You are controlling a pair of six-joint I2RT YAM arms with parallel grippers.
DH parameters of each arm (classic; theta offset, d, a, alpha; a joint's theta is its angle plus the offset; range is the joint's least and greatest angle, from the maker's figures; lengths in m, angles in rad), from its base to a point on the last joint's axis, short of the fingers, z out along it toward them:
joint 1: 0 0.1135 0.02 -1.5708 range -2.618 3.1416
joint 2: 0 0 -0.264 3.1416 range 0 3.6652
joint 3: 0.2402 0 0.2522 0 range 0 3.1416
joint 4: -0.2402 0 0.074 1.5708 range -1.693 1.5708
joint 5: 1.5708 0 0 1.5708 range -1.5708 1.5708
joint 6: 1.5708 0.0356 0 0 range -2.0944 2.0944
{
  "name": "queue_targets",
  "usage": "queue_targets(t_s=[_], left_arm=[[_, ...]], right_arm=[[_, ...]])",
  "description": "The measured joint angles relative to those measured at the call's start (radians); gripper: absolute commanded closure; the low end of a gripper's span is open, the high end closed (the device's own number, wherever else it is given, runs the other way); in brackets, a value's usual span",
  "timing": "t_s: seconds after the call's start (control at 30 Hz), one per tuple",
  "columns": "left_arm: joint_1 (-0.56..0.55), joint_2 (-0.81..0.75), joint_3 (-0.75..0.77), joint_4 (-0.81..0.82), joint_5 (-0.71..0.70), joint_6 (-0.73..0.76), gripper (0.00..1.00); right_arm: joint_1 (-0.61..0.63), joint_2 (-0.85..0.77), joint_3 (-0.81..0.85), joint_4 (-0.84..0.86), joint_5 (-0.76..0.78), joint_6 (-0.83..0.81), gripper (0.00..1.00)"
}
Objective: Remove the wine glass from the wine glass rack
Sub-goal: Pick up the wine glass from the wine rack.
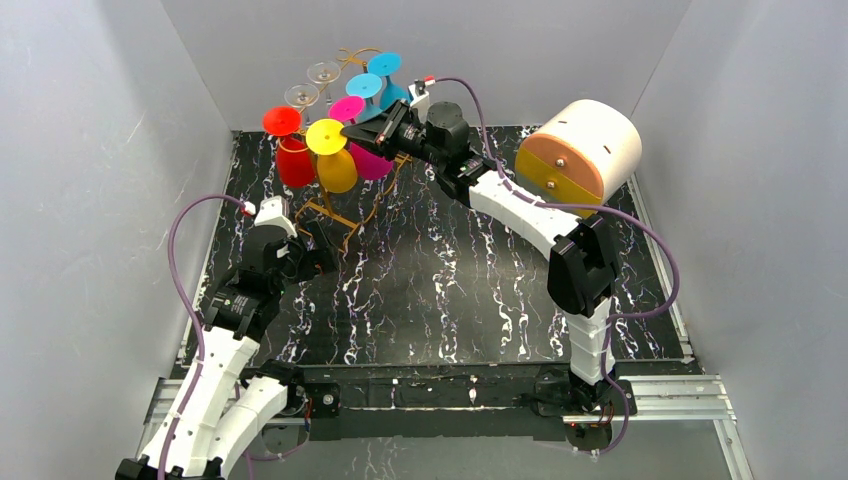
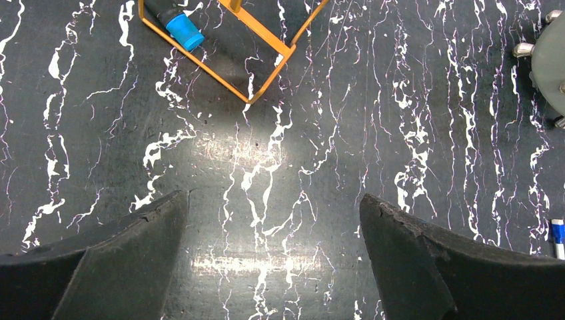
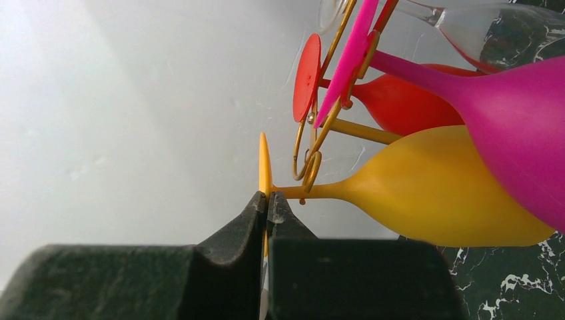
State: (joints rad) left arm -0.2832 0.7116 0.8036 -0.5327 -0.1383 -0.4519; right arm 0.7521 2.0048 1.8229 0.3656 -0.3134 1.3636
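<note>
Place: robot lab cell | cues: plain grey walls [image 1: 90,150], aluminium base rail [image 1: 660,395] (bench rig), marbled mat [image 1: 450,290]

Top external: high beyond the counter's [image 1: 430,290] near edge, looking down over all of it.
Left wrist: close above counter, facing down.
Right wrist: close, side-on to wine glass rack [image 3: 363,131].
Shared: wine glass rack, all views.

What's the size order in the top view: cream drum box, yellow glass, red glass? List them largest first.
1. cream drum box, clearly largest
2. yellow glass and red glass: about alike, so unranked
</note>
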Motion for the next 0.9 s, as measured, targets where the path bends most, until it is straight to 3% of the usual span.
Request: queue_targets(t_s=[0.6,0.9], left_arm=[[0.0,0.005,0.047,-0.019,-0.024,0.034,0.02],[0.0,0.005,0.049,-0.023,-0.027,0.048,0.02]], right_arm=[[0.003,0.0,-0.008,0.011,0.05,0.037,0.99],[0.004,-0.018,-0.108,0.074,0.044,0.062,0.99]])
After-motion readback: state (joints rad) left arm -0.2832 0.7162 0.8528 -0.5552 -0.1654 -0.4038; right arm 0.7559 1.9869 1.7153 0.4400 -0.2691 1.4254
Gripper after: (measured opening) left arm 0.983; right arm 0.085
